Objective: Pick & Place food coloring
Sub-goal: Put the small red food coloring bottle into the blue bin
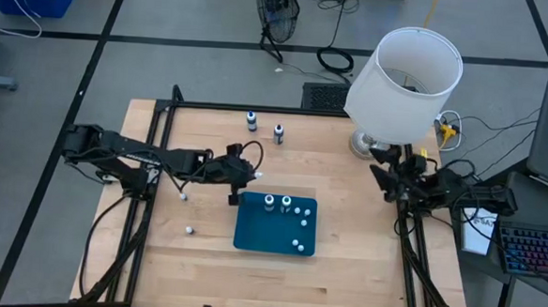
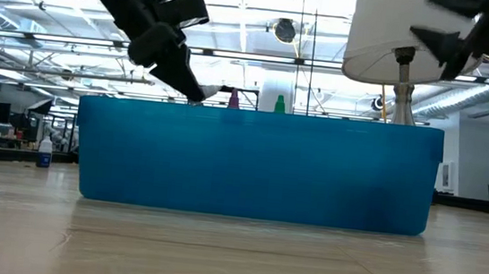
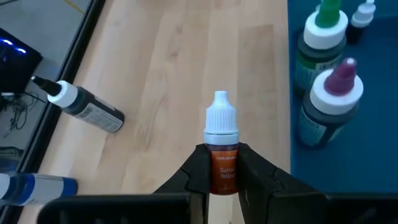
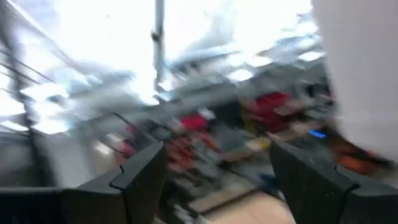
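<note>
My left gripper is shut on a small food coloring bottle with an orange body and a white cap, just off the left far corner of the blue tray. In the high view the gripper reaches in from the table's left. Two dark bottles, one with a green tip and one with a purple tip, stand upright in the tray with smaller ones beside them. My right gripper moves open by the lamp base; its wrist view shows spread fingers and only the room. My left gripper pinches the bottle's orange body between its two fingers. The white cap sticks out past the fingertips, so the bottle lies along the fingers. The fingers come from the table's left, slanting down. The bottle is lifted clear of the table.
Two more bottles stand near the table's far edge. Small white pieces lie left of the tray. A white-shaded lamp stands at the far right corner. In the low view the tray wall fills the middle.
</note>
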You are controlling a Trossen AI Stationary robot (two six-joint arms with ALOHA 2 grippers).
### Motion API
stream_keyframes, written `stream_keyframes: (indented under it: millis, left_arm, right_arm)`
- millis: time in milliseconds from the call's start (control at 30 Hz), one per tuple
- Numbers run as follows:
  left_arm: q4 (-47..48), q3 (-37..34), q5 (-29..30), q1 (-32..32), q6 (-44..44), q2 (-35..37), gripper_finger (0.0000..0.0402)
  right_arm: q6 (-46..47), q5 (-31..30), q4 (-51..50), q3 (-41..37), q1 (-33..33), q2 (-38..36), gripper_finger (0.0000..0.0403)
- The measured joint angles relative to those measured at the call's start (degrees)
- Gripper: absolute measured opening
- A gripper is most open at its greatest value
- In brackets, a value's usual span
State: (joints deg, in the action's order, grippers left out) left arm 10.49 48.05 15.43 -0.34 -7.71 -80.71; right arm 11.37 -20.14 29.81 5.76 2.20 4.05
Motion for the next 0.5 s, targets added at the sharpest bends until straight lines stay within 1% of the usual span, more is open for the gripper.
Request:
stream_keyframes:
  millis: [33, 67, 133, 267, 333, 433, 500]
  left_arm:
    - [0.26, 0.11, -0.01, 0.0, -0.21, 0.0, 0.0053]
    - [1.12, 0.53, 0.03, 0.13, -0.45, 0.0, 0.0053]
    - [3.41, 1.98, 0.02, 0.32, -0.85, 0.0, 0.0053]
    - [6.57, 5.88, 0.65, 0.39, -1.64, -1.78, 0.0053]
    - [7.93, 8.26, 0.71, 0.29, -2.65, -3.38, 0.0053]
    - [9.59, 11.47, 0.7, 0.21, -3.78, -6.22, 0.0053]
    - [10.29, 13.29, 0.68, 0.2, -4.42, -7.98, 0.0053]
  right_arm:
    - [-0.63, -1.97, -0.57, 0.28, -0.02, 2.11, 0.0274]
    - [-0.77, -2.64, -1.27, 0.91, -0.02, 4.86, 0.0274]
    - [-0.13, -2.31, -1.45, 3.14, 0.0, 12.21, 0.0274]
    - [-0.29, -2.28, -2.09, 10.69, 0.0, 31.87, 0.0274]
    - [-2.45, -2.2, -2.14, 15.44, 0.01, 41.99, 0.0274]
    - [-8.05, -2.03, -1.65, 22.38, 0.13, 55.53, 0.0274]
    - [-11.56, -1.78, -0.8, 25.97, 0.13, 62.31, 0.0274]
